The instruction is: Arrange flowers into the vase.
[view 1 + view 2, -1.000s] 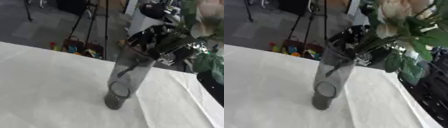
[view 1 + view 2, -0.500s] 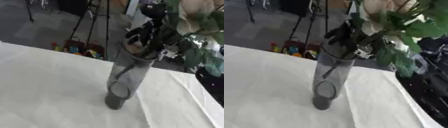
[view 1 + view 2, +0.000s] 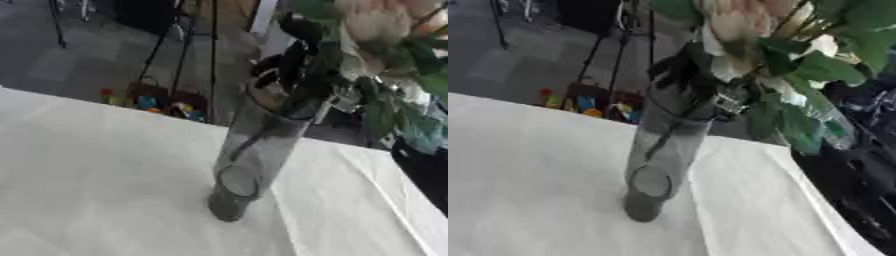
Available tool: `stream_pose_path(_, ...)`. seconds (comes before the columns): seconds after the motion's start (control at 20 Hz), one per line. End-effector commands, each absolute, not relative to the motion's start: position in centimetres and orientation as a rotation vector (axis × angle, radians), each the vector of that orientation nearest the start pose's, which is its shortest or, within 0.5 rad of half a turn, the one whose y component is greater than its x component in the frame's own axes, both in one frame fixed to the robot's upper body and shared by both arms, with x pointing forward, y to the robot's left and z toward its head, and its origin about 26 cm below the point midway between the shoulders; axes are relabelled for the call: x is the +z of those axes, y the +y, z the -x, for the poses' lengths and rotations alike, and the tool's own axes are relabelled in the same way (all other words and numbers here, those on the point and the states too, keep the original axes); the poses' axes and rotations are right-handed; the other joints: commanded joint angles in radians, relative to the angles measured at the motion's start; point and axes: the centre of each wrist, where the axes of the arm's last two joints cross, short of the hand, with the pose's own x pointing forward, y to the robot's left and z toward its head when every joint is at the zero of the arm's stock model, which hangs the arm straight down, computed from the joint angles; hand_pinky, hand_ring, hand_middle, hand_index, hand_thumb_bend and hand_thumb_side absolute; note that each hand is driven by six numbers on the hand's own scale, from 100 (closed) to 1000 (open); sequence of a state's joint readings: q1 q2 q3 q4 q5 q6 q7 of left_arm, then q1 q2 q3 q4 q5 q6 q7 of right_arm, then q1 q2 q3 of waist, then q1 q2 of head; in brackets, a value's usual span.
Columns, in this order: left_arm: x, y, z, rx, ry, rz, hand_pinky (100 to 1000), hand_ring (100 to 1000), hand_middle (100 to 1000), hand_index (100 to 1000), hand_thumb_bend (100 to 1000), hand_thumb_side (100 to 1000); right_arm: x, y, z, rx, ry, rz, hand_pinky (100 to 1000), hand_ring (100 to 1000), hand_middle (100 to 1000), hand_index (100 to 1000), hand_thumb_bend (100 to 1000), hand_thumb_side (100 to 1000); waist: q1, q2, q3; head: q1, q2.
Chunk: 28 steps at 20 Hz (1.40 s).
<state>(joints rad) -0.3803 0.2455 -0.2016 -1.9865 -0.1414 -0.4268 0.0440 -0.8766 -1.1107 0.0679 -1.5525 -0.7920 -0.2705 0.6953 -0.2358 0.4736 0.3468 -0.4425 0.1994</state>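
Flowers (image 3: 750, 30) and hand (image 3: 293, 60) crowd vase (image 3: 254, 150) mouth; tabletop (image 3: 96, 170) left free.

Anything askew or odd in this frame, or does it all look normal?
The vase looks tilted, its rim leaning right of its base, though the whole view lies askew, so head tilt may explain it. A black hand holds the flowers at the rim; stems show inside the glass. Nothing is spilled on the table.

right hand (image 3: 293, 62): black, up at the top of the view, fingers curled round the flower stems (image 3: 308, 97)
right arm: can't really make it out, leaves are in front of it
wrist: a silver bit (image 3: 730, 100) shows just below the dark fingers (image 3: 677, 70)
left hand: doesn't show in either of the 2 views
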Motion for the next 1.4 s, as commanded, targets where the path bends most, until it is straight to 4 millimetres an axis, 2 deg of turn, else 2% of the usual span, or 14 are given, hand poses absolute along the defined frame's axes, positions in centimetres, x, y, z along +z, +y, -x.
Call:
stream_pose_path(0.05, 20.4, 19.1, -30.0, 0.692, 3.396, -0.072, 686, 1000, 971, 971, 100, 1000, 43.4, -38.3, -32.0, -1.845, 3.058, 0.085, 844, 882, 505, 726, 100, 326, 0.010, -0.032, -0.005, -0.001, -0.017)
stream_pose_path(0.6, 20.4, 19.1, -30.0, 0.693, 3.403, -0.083, 686, 1000, 972, 971, 100, 1000, 43.4, -38.8, -32.2, -1.861, 2.988, 0.029, 886, 926, 556, 791, 100, 398, 0.010, -0.042, -0.016, 0.000, -0.018)
stream_pose_path(1.4, 20.4, 19.1, -30.0, 0.689, 3.409, -0.089, 685, 1000, 973, 972, 100, 1000, 43.3, -39.5, -32.4, -1.781, 2.926, 0.022, 919, 980, 645, 884, 100, 485, 0.010, -0.045, -0.023, -0.001, -0.019)
